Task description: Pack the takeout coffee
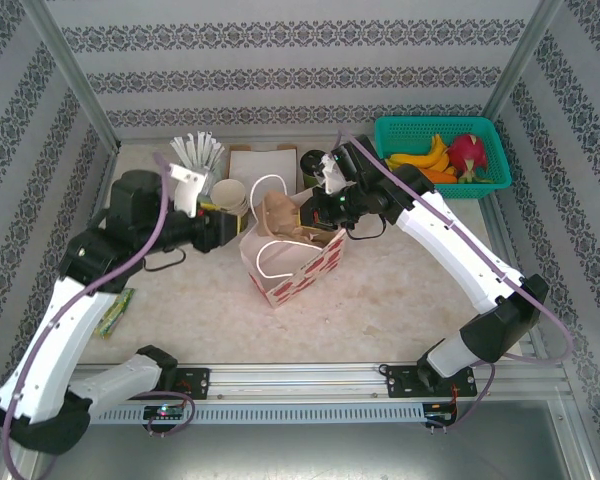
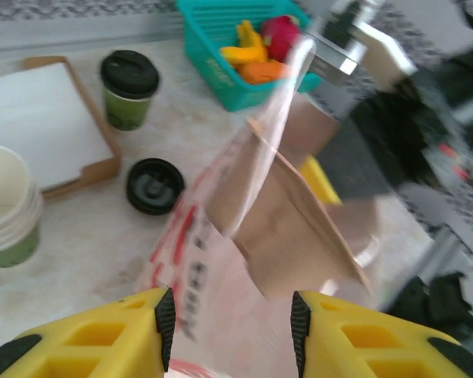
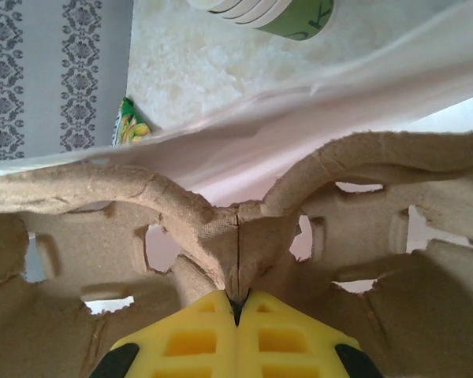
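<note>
Reaching over bag (image 1: pixel 300 272), right pincer (image 3: pixel 236 303) clamps pulp carrier (image 3: pixel 221 228); left pincer (image 2: pixel 232 319) parted

A paper bag (image 1: pixel 298 268) stands in the middle of the surface (image 1: pixel 400 300). A cup carrier (image 3: pixel 181 213) sits in the bag and sticks out of its top. The right gripper (image 3: pixel 236 303) is at the bag's right side, its jaws pinched on the carrier's middle ridge. The left gripper (image 2: pixel 230 319) is at the bag's left side. Behind the bag lies a tray of napkins (image 2: pixel 91 169). The takeout coffee (image 2: pixel 129 88) stands to the right of the tray, with a loose lid (image 2: pixel 154 186) in front of it. A stack of cups (image 1: pixel 230 195) stands left of the tray, and a cup of straws (image 1: pixel 198 155) is behind the stack. A basket (image 1: pixel 435 123) with fruit (image 1: pixel 435 155) in it is in the back right corner. A small packet (image 1: pixel 115 312) lies near the left edge.
</note>
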Controlling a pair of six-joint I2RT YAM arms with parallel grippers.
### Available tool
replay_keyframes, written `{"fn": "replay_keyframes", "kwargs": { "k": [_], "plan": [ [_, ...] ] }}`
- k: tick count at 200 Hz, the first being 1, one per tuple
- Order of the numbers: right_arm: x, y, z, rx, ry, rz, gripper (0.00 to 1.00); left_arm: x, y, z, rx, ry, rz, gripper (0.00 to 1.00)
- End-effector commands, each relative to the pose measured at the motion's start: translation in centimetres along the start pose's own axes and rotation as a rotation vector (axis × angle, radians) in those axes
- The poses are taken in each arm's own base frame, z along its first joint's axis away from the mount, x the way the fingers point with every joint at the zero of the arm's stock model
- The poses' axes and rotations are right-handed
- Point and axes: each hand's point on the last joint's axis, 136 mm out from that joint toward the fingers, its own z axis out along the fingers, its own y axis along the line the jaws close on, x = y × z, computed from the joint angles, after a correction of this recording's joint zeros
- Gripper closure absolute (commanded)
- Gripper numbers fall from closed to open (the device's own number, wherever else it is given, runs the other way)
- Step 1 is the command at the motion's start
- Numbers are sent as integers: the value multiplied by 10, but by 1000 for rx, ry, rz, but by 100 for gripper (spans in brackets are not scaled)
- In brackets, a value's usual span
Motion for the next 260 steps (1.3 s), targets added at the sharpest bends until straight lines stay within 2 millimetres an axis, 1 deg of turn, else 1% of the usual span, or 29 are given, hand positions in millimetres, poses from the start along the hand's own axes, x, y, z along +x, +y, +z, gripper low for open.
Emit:
{"fn": "replay_keyframes", "kwargs": {
  "k": [1, 7, 14, 25, 41, 65, 80, 99, 118, 158, 173, 183, 203, 219, 234, 247, 260],
  "plan": [
    [2, -6, 5, 35, 1, 21, 100, 11, -28, 7, 160, 34, 62, 55],
    [1, -6, 5, 36, -1, 23, 100, 16, -31, 9, 169, 54, 76, 54],
    [1, -6, 6, 38, 0, 24, 100, 19, -31, 11, 161, 67, 90, 49],
    [0, -6, 7, 40, 2, 27, 100, 19, -29, 14, 139, 65, 97, 46],
    [0, -6, 8, 42, 8, 31, 100, 19, -35, 16, 174, 77, 111, 46],
    [-1, -7, 9, 48, 2, 41, 100, 21, -41, 29, 190, 118, 126, 44],
    [-2, -8, 8, 54, -5, 45, 100, 26, -43, 37, 192, 150, 145, 43],
    [-2, -9, 7, 57, -7, 46, 100, 38, -40, 47, 152, 205, 172, 41],
    [-2, -9, 7, 59, -9, 48, 100, 45, -34, 53, 102, 245, 189, 39],
    [-2, -9, 6, 60, -17, 49, 100, 51, -22, 55, 37, 254, 211, 33],
    [-2, -10, 5, 58, -19, 48, 100, 54, -19, 57, 27, 262, 204, 32],
    [-3, -10, 5, 60, -20, 50, 100, 56, -23, 58, 55, 271, 197, 35],
    [-2, -11, 4, 65, -23, 50, 100, 57, -38, 59, 142, 276, 190, 47],
    [-2, -13, 4, 73, -27, 55, 100, 58, -44, 56, 179, 274, 203, 57],
    [-3, -14, 3, 85, -33, 54, 100, 58, -47, 52, 195, 258, 224, 65],
    [-3, -18, 3, 102, -36, 57, 100, 54, -53, 45, 225, 238, 242, 72],
    [-2, -23, 5, 123, -34, 59, 100, 50, -60, 39, 259, 211, 259, 82]
  ]
}}
